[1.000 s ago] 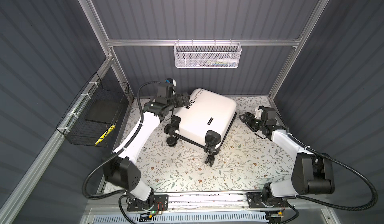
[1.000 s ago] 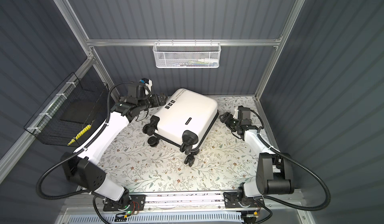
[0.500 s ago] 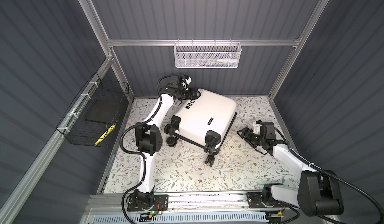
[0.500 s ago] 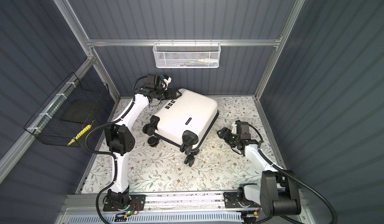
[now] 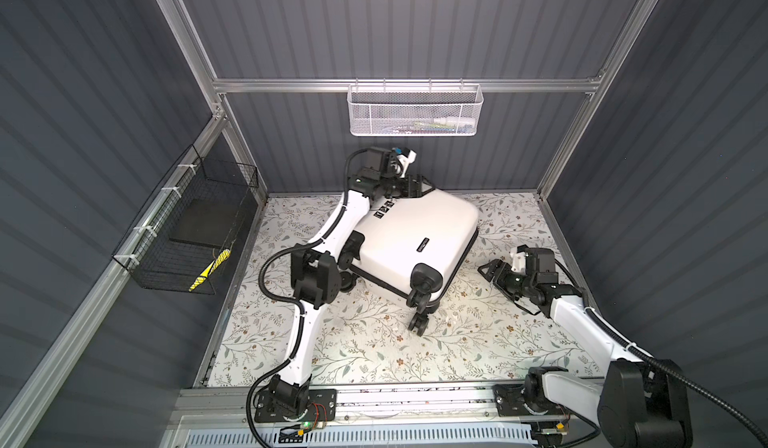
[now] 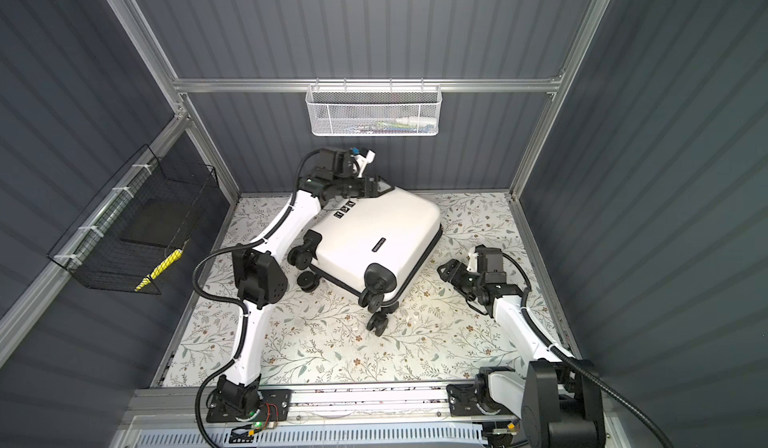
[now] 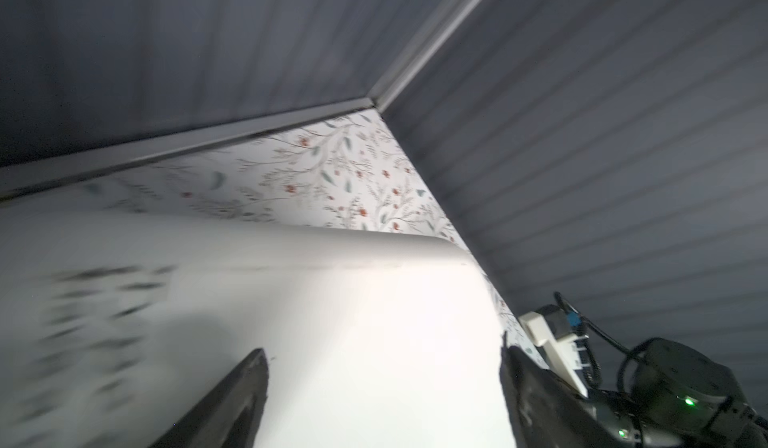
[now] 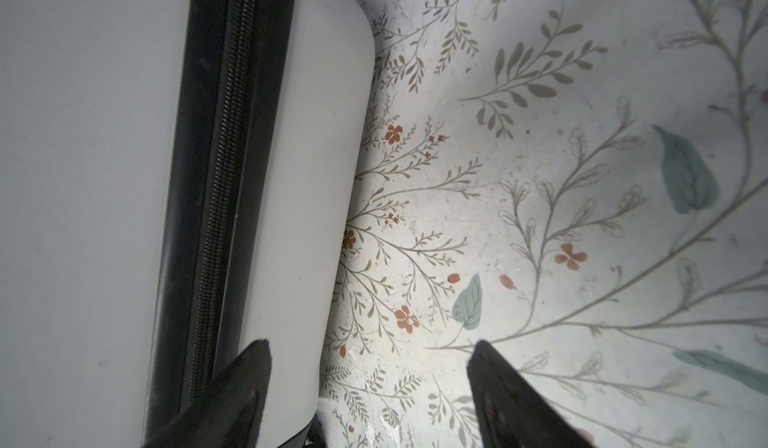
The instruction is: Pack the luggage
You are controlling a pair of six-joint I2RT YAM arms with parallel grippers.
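The luggage [image 5: 415,234] [image 6: 374,234] is a white hard-shell suitcase with black wheels. It lies flat and closed on the floral tabletop in both top views. My left gripper [image 5: 415,186] [image 6: 372,186] hovers at its far left corner. In the left wrist view that gripper [image 7: 382,348] is open, with the white shell [image 7: 353,342] behind the fingers. My right gripper [image 5: 488,269] [image 6: 446,269] sits low by the suitcase's right side. In the right wrist view it [image 8: 370,344] is open and holds nothing, beside the black zipper [image 8: 220,176].
A white mesh basket [image 5: 415,113] hangs on the back wall with small items inside. A black wire basket [image 5: 187,234] on the left wall holds a yellow item [image 5: 208,269] and a dark flat thing. Grey walls enclose the floral tabletop [image 5: 374,342].
My left arm has swung from the suitcase's left side round to its far corner. My right gripper has moved nearer along the suitcase's right side.
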